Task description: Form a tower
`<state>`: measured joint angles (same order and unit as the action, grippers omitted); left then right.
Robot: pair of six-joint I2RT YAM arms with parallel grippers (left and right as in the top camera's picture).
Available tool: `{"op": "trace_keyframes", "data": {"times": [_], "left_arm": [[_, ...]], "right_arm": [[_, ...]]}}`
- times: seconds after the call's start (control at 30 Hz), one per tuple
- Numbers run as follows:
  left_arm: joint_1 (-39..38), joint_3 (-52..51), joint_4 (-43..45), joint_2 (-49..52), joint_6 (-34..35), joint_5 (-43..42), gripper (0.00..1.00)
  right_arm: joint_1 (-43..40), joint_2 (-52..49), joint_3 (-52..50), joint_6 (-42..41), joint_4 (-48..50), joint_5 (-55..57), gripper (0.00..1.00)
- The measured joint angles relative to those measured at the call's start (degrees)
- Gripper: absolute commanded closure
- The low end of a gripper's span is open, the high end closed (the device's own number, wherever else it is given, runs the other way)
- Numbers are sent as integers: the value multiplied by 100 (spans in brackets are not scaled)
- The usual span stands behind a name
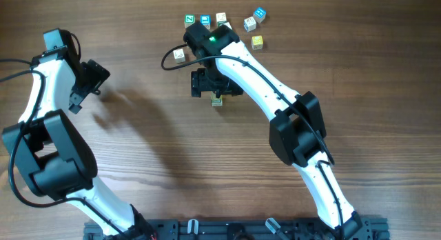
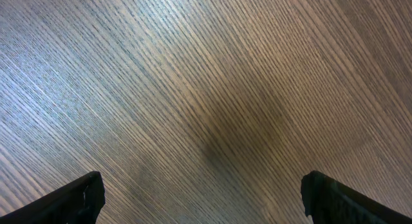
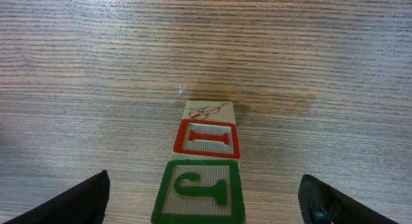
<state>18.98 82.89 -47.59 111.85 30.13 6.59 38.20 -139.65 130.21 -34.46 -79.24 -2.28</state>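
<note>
Well, the tower (image 3: 206, 141) (green letter over red) stands untouched between the right claw's (image 3: 205, 185) spread fingers (image 3: 72, 201).

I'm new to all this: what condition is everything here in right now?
Tower: standing upright, not gripped.
Right tool: open, straddling the tower.
Left tool: open over the table, holding nothing.
Loose letter cubes: unstacked, scattered on the table.

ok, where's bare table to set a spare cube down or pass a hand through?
Free: the wide wood between the left arm and right arm, from the tower back toward the bases; also outboard of the right arm. Crowded: the far edge, loose cubes clustered near the tower.
</note>
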Motion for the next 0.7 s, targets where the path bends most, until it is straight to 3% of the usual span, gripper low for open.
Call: {"op": "trace_keyframes", "data": {"times": [0.7], "left_arm": [[0,0,0,0,0,0,0]], "right_arm": [[0,0,0,0,0,0,7]]}}
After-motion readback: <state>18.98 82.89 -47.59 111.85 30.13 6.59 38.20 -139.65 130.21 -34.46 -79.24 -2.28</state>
